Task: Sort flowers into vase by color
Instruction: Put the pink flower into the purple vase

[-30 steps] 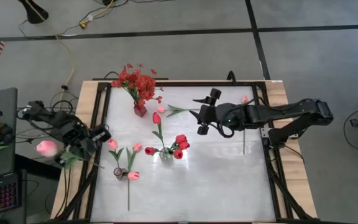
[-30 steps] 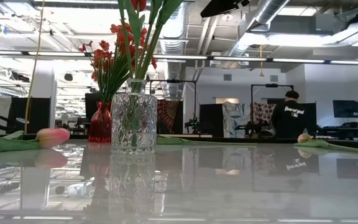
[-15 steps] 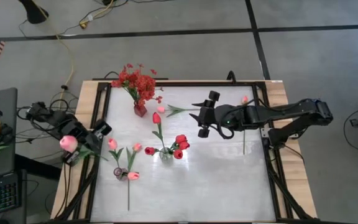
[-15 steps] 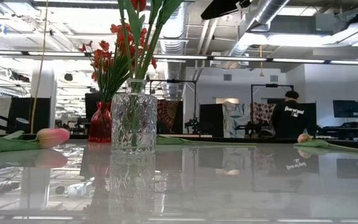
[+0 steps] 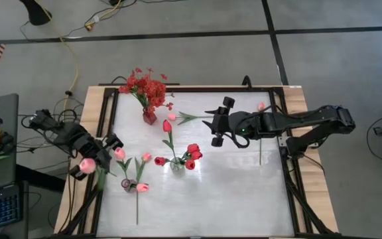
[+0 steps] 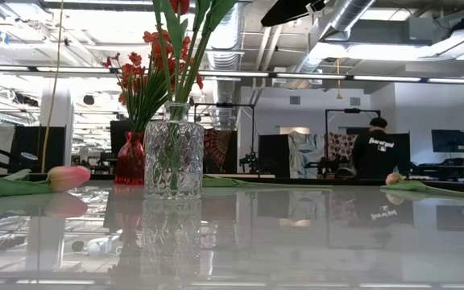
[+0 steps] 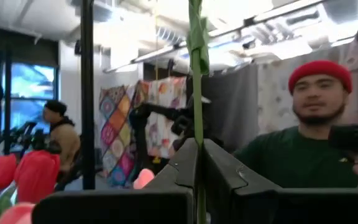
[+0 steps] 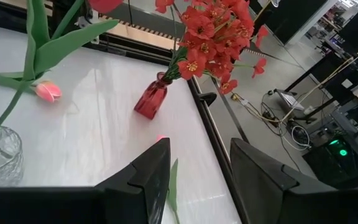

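The counter (image 5: 244, 192) shows the sorting partly done. The red vase (image 5: 149, 117) holds red sprays; beside it the clear vase (image 5: 176, 164) holds red tulips. Pink tulips (image 5: 132, 174) lie loose nearby. Left gripper (image 5: 93, 161) jaws pinch a pink tulip stem (image 7: 196, 81); right gripper (image 5: 216, 127) jaws stand half apart, empty.

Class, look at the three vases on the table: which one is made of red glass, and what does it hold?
The small red vase at the table's far edge, holding the bushy spray of red blossoms. The other two vases, one clear glass and one purplish-pink glass, hold tulips.
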### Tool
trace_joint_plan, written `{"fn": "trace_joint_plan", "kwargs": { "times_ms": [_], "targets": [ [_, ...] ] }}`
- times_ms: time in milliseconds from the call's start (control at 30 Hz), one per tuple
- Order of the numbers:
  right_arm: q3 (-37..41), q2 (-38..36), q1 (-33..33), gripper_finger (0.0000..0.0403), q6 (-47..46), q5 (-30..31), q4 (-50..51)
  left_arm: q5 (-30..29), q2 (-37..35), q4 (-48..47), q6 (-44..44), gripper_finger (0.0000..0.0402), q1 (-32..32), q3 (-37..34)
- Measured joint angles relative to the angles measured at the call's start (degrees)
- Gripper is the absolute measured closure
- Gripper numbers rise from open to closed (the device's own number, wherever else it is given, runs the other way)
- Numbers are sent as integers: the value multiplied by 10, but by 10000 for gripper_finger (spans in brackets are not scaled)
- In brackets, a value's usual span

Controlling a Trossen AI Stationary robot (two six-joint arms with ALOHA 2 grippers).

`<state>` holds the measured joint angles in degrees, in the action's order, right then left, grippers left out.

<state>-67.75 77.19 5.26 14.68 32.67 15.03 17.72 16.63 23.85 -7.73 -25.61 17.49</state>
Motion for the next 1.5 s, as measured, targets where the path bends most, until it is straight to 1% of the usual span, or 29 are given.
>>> {"fn": "trace_joint_plan", "kwargs": {
  "times_ms": [233, 433, 567, 667, 933, 1133, 1233, 1300, 1367, 1433, 1500],
  "targets": [
    [0, 0, 0, 211, -3, 0, 0, -1, -55, 30, -13, 401, -8, -64],
    [0, 0, -2, 211, -3, 0, -1, 0, -100, 25, -16, 401, -8, -105],
    [0, 0, -2, 211, -11, 0, -1, 0, -115, 45, -15, 401, -8, -137],
    [0, 0, -2, 211, -12, 0, -1, 0, -118, 79, -16, 401, -8, -165],
    [0, 0, -4, 211, -12, 0, -1, 16, -118, 92, -5, 401, -17, -169],
    [0, 0, -5, 211, -17, -2, -8, 14, -118, 68, -2, 401, -20, -169],
    [0, 4, -5, 211, -45, -41, -32, 13, -118, 64, -2, 401, -20, -169],
    [0, 8, 5, 211, -58, -58, -46, 13, -118, 64, 0, 401, -20, -169],
    [0, 18, 22, 211, -56, -58, -55, 13, -118, 60, 0, 401, -20, -169],
    [0, 25, 43, 211, -49, -48, -55, 13, -118, 50, 0, 401, -20, -169],
    [0, 34, 64, 211, -47, -25, -53, 12, -116, 47, -1, 401, -20, -169]
  ]
}}
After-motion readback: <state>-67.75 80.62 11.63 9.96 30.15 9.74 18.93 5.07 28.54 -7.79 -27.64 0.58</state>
